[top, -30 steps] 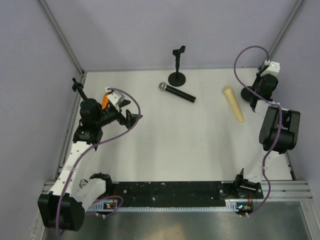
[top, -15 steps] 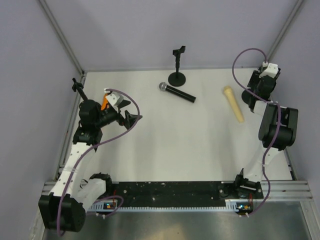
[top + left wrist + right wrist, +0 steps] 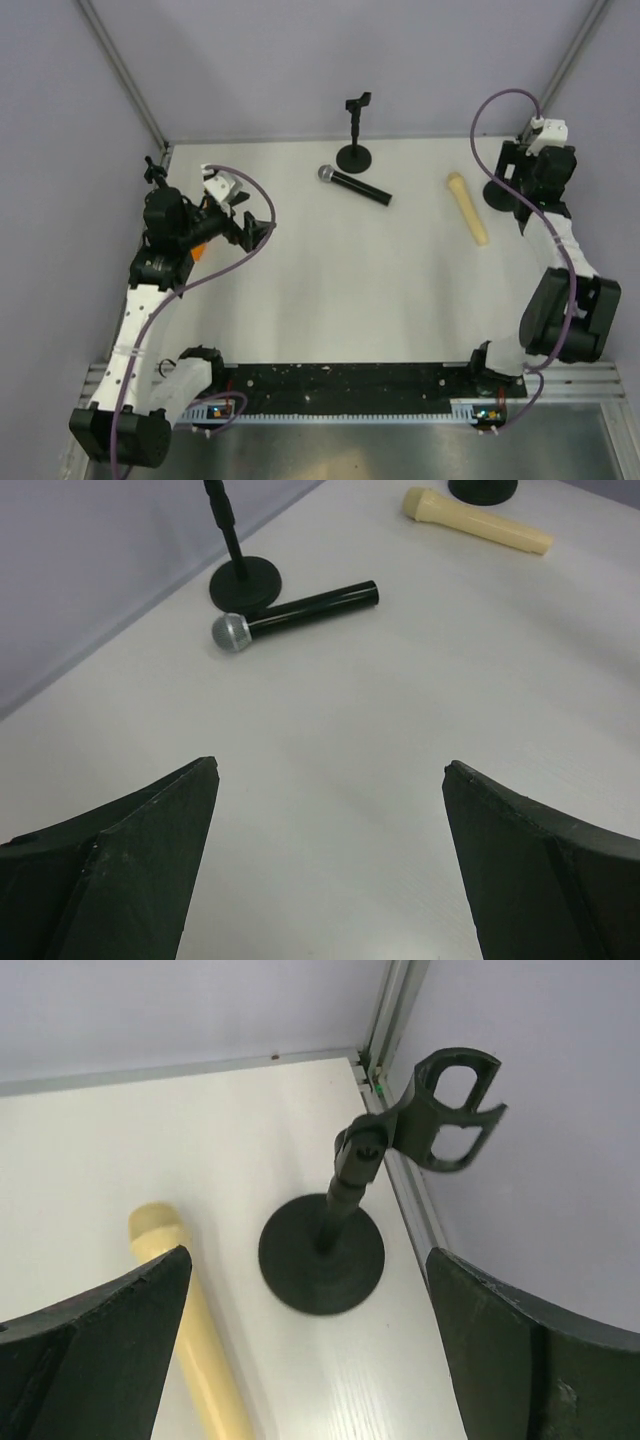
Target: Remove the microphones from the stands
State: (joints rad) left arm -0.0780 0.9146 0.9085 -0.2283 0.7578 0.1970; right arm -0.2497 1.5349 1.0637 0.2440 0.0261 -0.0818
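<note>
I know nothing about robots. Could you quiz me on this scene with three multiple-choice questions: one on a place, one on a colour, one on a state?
1. Where is the black microphone?
A) lying on the table near the back stand
B) clipped in a stand
C) held in a tool

2. What colour is the second microphone, at the right?
A) red
B) cream
C) blue

3. The clip on the right corner stand is:
A) holding a microphone
B) empty
C) snapped off

Answers:
1 A, it lies flat beside the stand's round base.
2 B, its whole body is pale cream.
3 B, the right wrist view shows nothing in it.
</note>
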